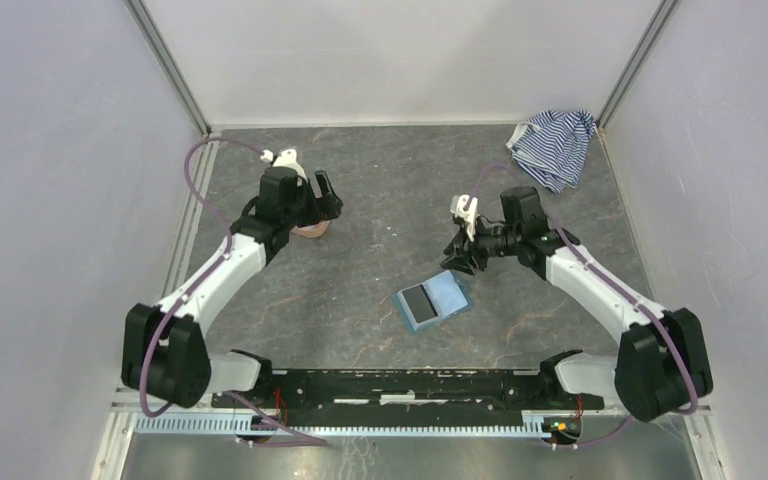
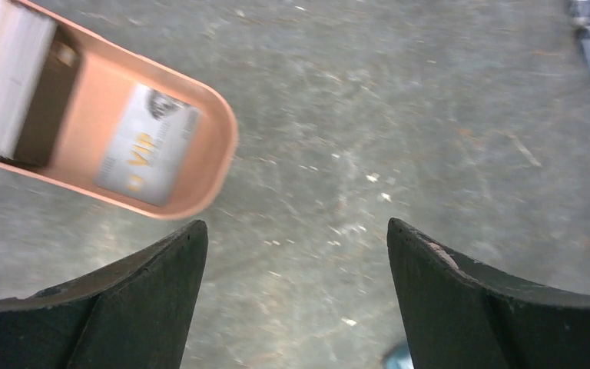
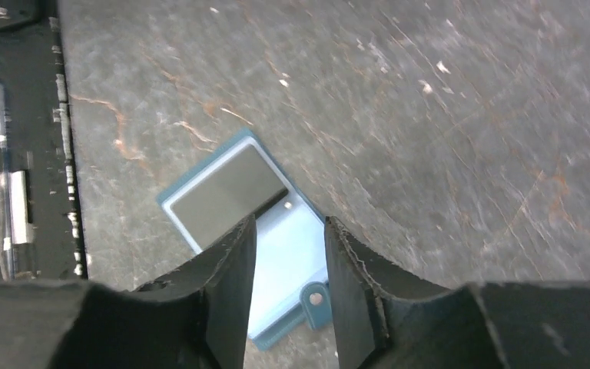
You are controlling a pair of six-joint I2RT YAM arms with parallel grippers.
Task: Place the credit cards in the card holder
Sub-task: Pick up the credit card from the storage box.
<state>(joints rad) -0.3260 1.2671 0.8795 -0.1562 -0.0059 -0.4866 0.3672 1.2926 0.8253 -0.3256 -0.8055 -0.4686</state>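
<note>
The teal card holder (image 1: 450, 292) lies open and flat on the table in front of the right arm. A dark credit card (image 1: 418, 300) lies on its left half. In the right wrist view the card holder (image 3: 296, 234) and the dark card (image 3: 227, 192) lie below my right gripper (image 3: 288, 221), which hovers open above them with nothing between its fingers. My left gripper (image 2: 296, 227) is wide open and empty over bare table. It is just right of the salmon-pink tray (image 2: 223, 154), where a whitish-grey credit card (image 2: 147, 146) lies.
A blurred white block (image 2: 4, 77) sits at the tray's other end. A blue-and-white striped cloth (image 1: 555, 145) lies bunched in the back right corner. White walls close in three sides. The black mounting rail (image 1: 390, 385) runs along the near edge.
</note>
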